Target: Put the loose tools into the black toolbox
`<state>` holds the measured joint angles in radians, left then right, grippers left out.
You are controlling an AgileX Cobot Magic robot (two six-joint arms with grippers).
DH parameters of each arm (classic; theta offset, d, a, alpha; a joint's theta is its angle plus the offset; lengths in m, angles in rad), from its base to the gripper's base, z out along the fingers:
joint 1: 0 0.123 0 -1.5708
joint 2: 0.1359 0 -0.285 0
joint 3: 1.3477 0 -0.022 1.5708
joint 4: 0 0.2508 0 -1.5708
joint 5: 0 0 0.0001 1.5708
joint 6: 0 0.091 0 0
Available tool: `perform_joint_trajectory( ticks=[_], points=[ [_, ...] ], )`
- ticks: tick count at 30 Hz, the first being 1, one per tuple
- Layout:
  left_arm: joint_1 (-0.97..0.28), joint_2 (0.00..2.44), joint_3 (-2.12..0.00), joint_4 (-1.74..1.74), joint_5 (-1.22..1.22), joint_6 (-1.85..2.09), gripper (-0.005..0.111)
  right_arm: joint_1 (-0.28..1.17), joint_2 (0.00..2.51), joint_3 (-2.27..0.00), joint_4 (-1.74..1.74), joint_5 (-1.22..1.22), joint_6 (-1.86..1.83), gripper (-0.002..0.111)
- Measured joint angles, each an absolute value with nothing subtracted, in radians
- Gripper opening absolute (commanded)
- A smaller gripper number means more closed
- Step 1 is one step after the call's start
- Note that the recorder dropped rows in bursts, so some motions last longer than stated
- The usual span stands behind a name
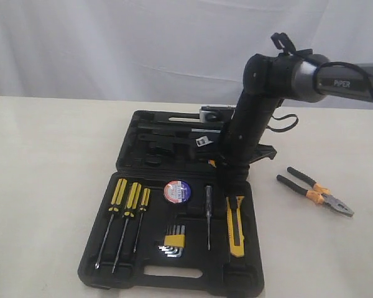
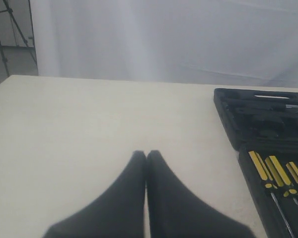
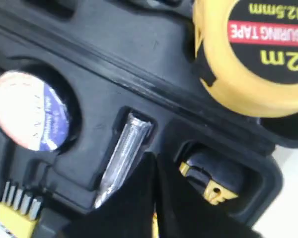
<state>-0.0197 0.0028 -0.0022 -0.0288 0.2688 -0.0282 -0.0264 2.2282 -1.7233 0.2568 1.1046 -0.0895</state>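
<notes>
The black toolbox lies open on the table. In its tray sit the black tape roll with its white-red-blue label and the yellow-black utility knife. The pliers with black-orange handles lie on the table to the right of the box. The round yellow tape measure rests on the box by the hinge; the arm mostly hides it in the exterior view. My right gripper is shut and empty, low over the tray between the tester pen and the knife's end. My left gripper is shut over bare table.
Three yellow-black screwdrivers and a hex key set sit in the tray's slots. The lid half lies flat behind the tray. A white curtain hangs behind the table. Bare tabletop stretches left of the box.
</notes>
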Motion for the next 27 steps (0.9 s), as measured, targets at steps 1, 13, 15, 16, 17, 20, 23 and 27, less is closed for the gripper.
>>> perform_joint_trajectory(
  ticks=[1, 13, 15, 16, 17, 20, 23, 27],
  points=[
    [-0.020, 0.003, -0.002, -0.029, 0.269, -0.028, 0.000, -0.026, 2.207, -1.723, 0.257, 1.105, -0.089, -0.001],
    [-0.020, 0.003, -0.002, -0.029, 0.269, -0.028, 0.000, -0.026, 2.129, -1.723, 0.185, 1.059, -0.015, 0.042],
    [-0.020, 0.003, -0.002, -0.029, 0.269, -0.028, 0.000, -0.030, 2.129, -1.723, 0.185, 1.023, 0.028, 0.062],
    [-0.020, 0.003, -0.002, -0.029, 0.269, -0.028, 0.000, -0.034, 2.129, -1.723, 0.185, 1.001, 0.056, 0.062],
    [-0.020, 0.003, -0.002, -0.026, 0.269, -0.028, 0.000, -0.037, 2.129, -1.723, 0.185, 0.990, 0.062, 0.061],
    [-0.020, 0.003, -0.002, -0.026, 0.269, -0.028, 0.000, -0.051, 2.129, -1.723, 0.177, 0.957, 0.081, 0.059],
    [-0.020, 0.003, -0.002, -0.026, 0.269, -0.028, 0.000, -0.067, 2.138, -1.723, 0.168, 0.913, 0.082, 0.059],
    [-0.020, 0.003, -0.002, -0.026, 0.269, -0.028, 0.000, -0.077, 2.179, -1.746, 0.166, 0.900, 0.069, 0.059]
  ],
)
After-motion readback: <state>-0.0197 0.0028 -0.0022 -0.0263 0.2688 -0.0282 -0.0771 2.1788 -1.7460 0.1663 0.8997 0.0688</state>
